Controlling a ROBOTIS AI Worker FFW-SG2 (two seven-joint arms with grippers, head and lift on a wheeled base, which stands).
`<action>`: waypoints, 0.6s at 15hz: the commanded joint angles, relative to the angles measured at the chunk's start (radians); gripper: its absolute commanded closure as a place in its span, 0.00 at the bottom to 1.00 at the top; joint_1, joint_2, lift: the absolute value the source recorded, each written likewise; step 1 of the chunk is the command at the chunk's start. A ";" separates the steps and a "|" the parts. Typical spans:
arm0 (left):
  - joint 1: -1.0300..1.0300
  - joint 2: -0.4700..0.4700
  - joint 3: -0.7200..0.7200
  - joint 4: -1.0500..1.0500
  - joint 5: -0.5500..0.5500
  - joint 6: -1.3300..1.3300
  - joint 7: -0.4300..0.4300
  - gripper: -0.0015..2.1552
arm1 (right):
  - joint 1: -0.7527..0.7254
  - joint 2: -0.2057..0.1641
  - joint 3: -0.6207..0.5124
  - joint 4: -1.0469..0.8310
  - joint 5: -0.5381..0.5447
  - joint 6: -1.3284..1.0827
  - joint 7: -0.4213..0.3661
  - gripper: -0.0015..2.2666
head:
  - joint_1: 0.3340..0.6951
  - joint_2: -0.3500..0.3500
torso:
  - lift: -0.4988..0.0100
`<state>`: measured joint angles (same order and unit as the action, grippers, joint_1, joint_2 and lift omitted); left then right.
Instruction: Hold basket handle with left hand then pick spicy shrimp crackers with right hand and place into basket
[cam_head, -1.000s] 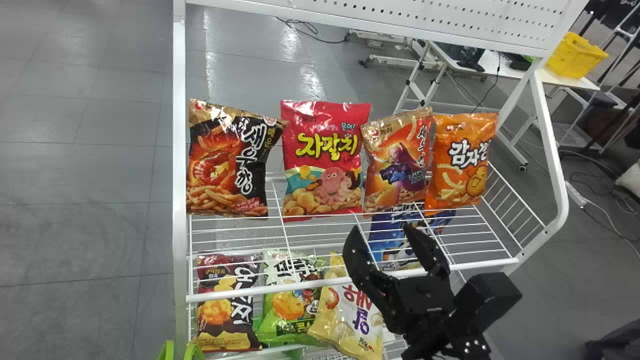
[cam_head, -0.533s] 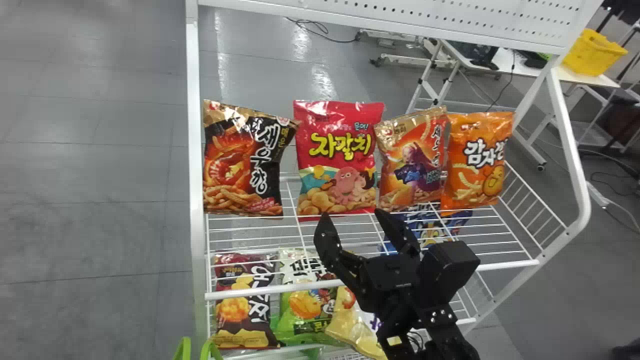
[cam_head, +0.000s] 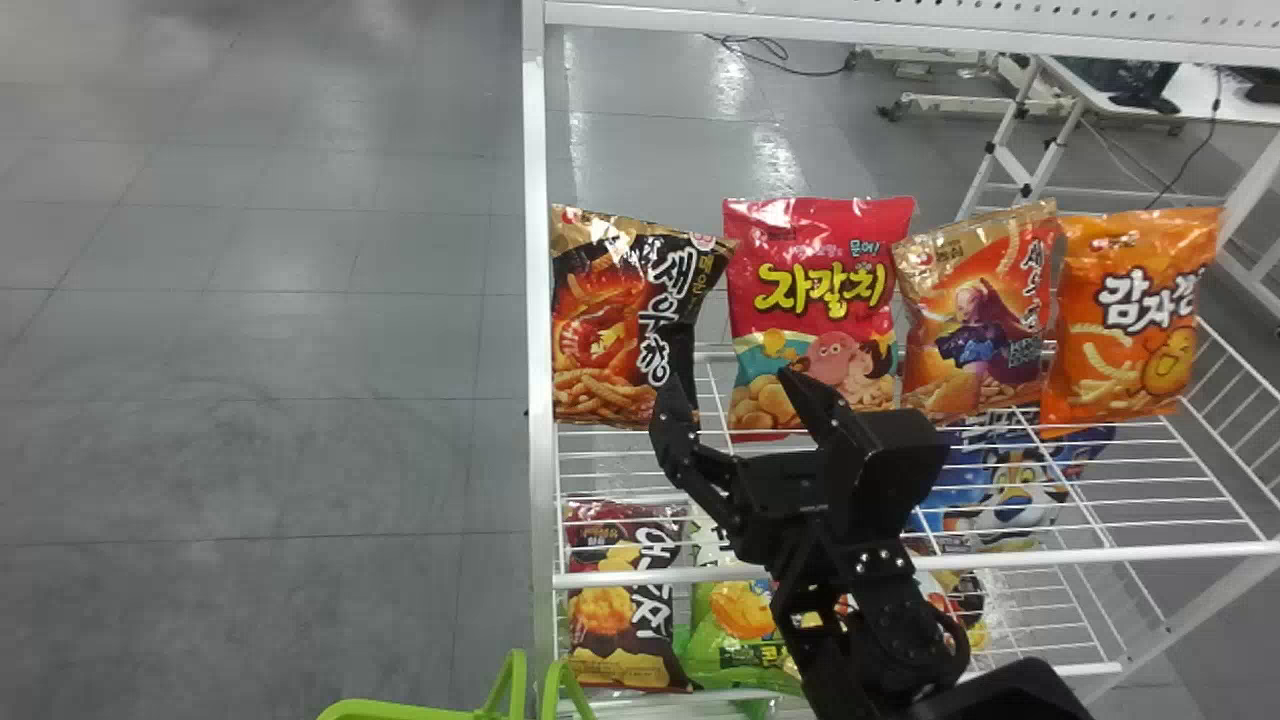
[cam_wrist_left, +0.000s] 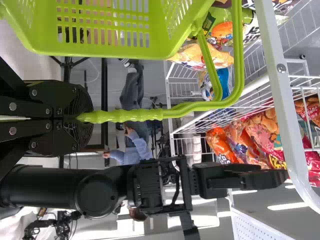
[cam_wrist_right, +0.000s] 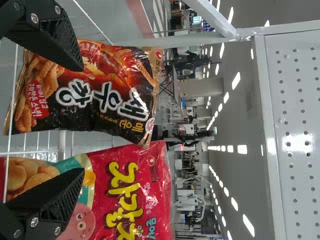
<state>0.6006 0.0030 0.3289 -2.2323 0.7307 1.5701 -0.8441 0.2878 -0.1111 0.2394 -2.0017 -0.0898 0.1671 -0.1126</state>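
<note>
While the left gripper (cam_wrist_left: 75, 119) pinches the green handle (cam_wrist_left: 135, 115) of the basket (cam_wrist_left: 90, 51), its fingers closed around the ribbed grip, the right gripper (cam_head: 738, 392) has its own two fingers spread wide, with nothing between them. From where I'm standing, the spicy shrimp crackers (cam_head: 625, 325), in their black and gold bag, stand upright on the white wire rack's (cam_head: 536, 300) upper shelf, at the left end, just beside the rack's post. Next along is a red bag (cam_head: 815, 300), then a gold-and-orange one (cam_head: 975, 335) and a plain orange one (cam_head: 1130, 320). The right gripper is in front of the first two: one finger overlaps the crackers' lower corner, the other the foot of the red bag, though it's hard to judge how near they really are. More snack bags, a dark brown one (cam_head: 625, 610) among them, sit lower down.
</note>
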 joint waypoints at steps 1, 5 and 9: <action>0.005 -0.006 -0.010 0.000 0.001 0.001 -0.003 0.84 | -0.056 0.004 0.032 0.029 0.002 0.029 -0.019 0.04 | 1.00 0.35 | 0.91; 0.018 -0.006 -0.018 -0.003 0.001 0.001 -0.006 0.84 | -0.141 0.013 0.058 0.100 -0.001 0.044 -0.035 0.04 | 1.00 0.39 | 0.91; 0.024 -0.006 -0.018 -0.015 0.001 0.001 -0.006 0.84 | -0.191 0.021 0.066 0.149 0.002 0.050 -0.044 0.04 | 1.00 0.41 | 0.91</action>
<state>0.6232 0.0031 0.3113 -2.2435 0.7317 1.5701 -0.8501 0.1162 -0.0913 0.3036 -1.8729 -0.0883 0.2127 -0.1562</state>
